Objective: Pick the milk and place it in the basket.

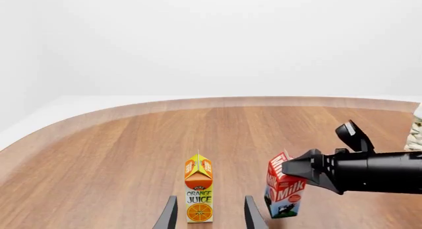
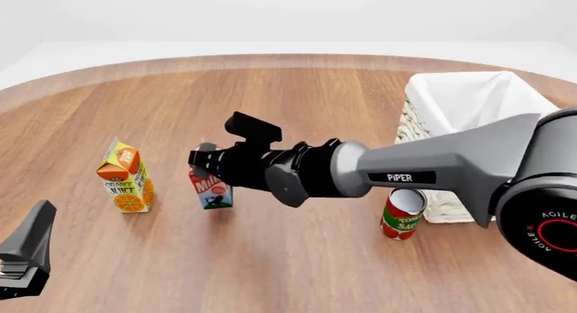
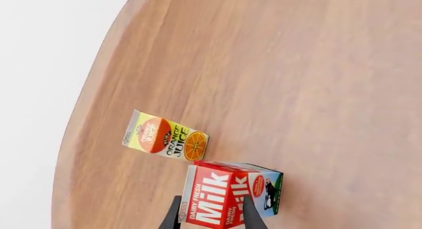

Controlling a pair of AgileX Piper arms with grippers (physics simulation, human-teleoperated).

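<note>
The milk (image 2: 212, 189), a small carton with a red top and a blue and white lower part, is on the wooden table left of centre, tilted a little. My right gripper (image 2: 200, 160) reaches across from the right and its fingers close on the carton's red top. In the right wrist view the milk (image 3: 228, 194) sits between the two fingers (image 3: 254, 215). It also shows in the left wrist view (image 1: 285, 192). The basket (image 2: 423, 97), cream wicker with white lining, stands at the far right. My left gripper (image 2: 27, 255) is open and empty at the near left.
An orange juice carton (image 2: 126, 186) stands upright left of the milk, straight ahead of the left gripper's fingers (image 1: 171, 215). A red tomato sauce can (image 2: 401, 215) stands in front of the basket. The table's curved far edge (image 2: 270, 58) runs behind.
</note>
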